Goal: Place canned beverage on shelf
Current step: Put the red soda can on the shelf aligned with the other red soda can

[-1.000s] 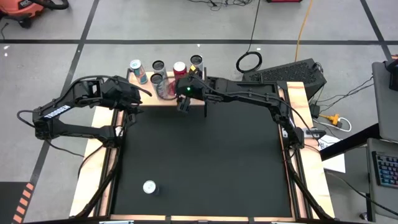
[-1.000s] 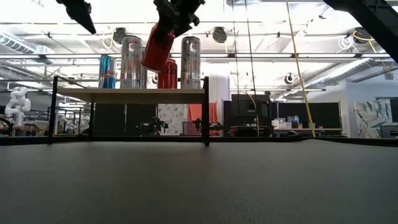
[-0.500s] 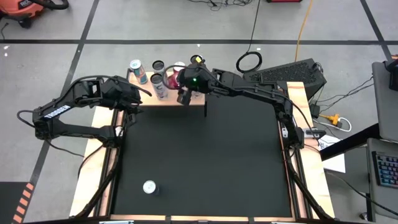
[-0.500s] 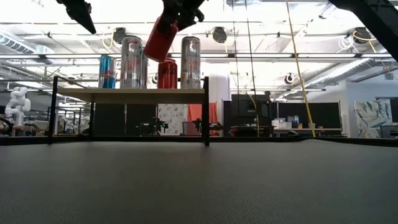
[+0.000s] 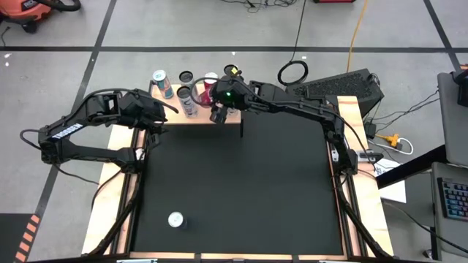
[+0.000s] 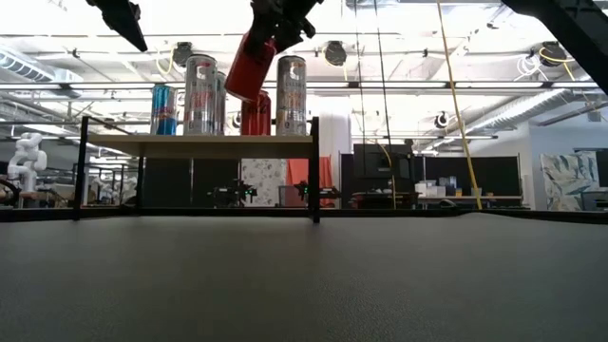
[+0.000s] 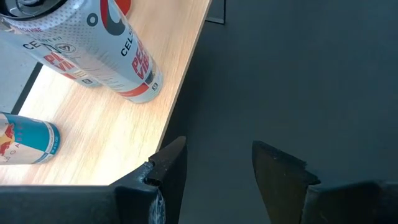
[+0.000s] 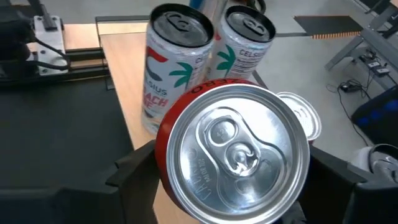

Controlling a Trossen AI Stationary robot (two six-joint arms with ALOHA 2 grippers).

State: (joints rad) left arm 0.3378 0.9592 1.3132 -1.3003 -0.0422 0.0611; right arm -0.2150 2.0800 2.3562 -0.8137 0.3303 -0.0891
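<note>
Right fingers (image 8: 140, 171) clamped on a red can (image 6: 249, 66), which is tilted in the air above the shelf (image 6: 199, 142) near its right end, over another red can (image 6: 255, 114) standing there. Silver cans (image 6: 199, 95) and a blue can (image 6: 162, 109) stand on the shelf. Left fingers (image 7: 168, 165) apart, empty, beside the shelf's front edge. One can (image 5: 175, 219) stands near the desk (image 5: 241, 190) front-left corner.

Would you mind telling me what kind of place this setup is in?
Probably a robotics lab or workshop: a concrete floor with cables, exposed ceiling lights, and a white robot in the room behind the shelf.
</note>
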